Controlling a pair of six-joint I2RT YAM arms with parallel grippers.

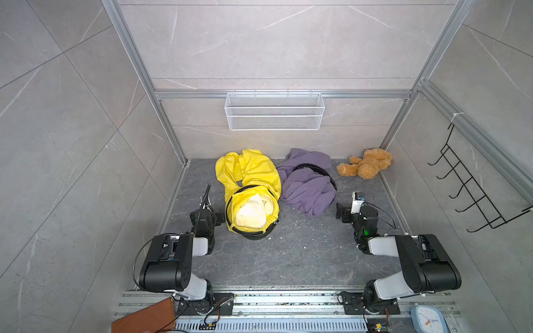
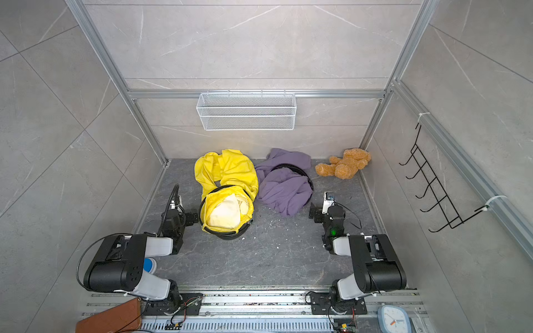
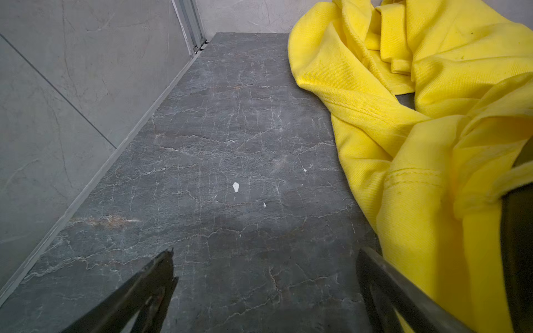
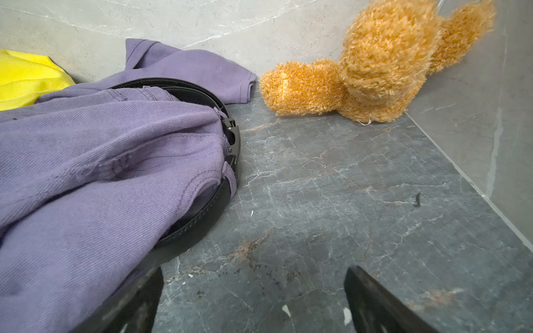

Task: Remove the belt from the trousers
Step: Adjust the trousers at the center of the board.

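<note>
Yellow trousers (image 1: 251, 173) lie crumpled on the dark floor, with a black belt (image 1: 253, 235) looped round their open waistband. Beside them lie purple trousers (image 1: 305, 190) with a second black belt (image 4: 202, 216) through the waist, its buckle (image 4: 233, 135) facing the floor's right side. My left gripper (image 1: 219, 216) is open just left of the yellow waistband, nothing between its fingers (image 3: 161, 276). My right gripper (image 1: 341, 212) is open just right of the purple trousers, over bare floor in the right wrist view.
A brown teddy bear (image 1: 366, 165) lies in the back right corner. A white wire basket (image 1: 274, 111) hangs on the back wall and a black hook rack (image 1: 467, 184) on the right wall. Grey walls close in the floor on three sides.
</note>
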